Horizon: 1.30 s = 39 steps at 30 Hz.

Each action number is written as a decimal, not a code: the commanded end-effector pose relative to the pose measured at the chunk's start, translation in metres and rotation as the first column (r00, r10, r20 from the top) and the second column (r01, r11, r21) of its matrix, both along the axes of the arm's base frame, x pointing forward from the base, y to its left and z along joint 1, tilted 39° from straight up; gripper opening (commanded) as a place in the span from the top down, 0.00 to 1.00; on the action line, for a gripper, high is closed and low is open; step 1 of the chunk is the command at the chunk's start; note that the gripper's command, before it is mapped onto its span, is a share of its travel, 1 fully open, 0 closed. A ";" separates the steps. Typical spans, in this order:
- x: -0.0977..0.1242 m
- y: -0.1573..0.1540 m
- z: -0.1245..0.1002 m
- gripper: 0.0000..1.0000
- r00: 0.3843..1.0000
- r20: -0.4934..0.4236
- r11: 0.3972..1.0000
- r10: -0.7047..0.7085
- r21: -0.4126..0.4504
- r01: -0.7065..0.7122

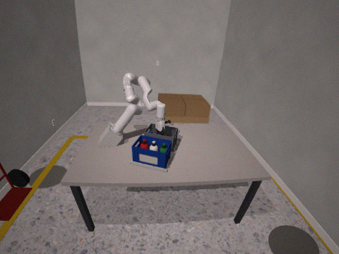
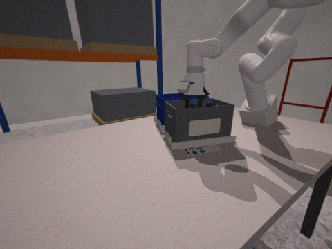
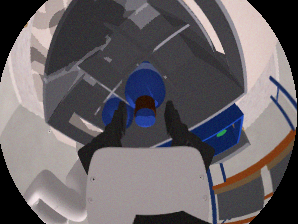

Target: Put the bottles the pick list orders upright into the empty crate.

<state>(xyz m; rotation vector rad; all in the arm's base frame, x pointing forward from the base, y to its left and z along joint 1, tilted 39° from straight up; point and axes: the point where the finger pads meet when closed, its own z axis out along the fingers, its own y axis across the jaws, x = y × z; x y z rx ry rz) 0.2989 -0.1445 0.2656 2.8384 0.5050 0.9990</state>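
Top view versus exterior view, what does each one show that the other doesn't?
Only the top view shows the red-capped, white-capped and green-capped bottles standing in the blue crate. Only the exterior view shows the pick list on the table in front of the grey crate, and the fingers spread apart. Both show the open gripper reaching down into the grey crate.

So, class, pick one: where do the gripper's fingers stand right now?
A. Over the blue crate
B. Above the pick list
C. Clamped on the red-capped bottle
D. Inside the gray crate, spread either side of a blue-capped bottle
D: in the wrist view the fingers flank the blue-capped bottle with gaps, inside the gray crate.
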 end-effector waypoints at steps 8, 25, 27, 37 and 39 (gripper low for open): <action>-0.008 -0.001 0.012 0.35 1.000 0.002 1.000 0.000 -0.002 0.000; -0.033 -0.002 0.043 0.35 1.000 0.002 1.000 0.000 -0.002 0.000; -0.036 -0.002 0.047 0.35 1.000 0.002 1.000 0.000 -0.002 0.000; -0.050 -0.002 0.064 0.35 1.000 0.002 1.000 0.000 -0.002 0.000; -0.053 -0.002 0.068 0.35 1.000 0.002 1.000 0.000 -0.002 0.000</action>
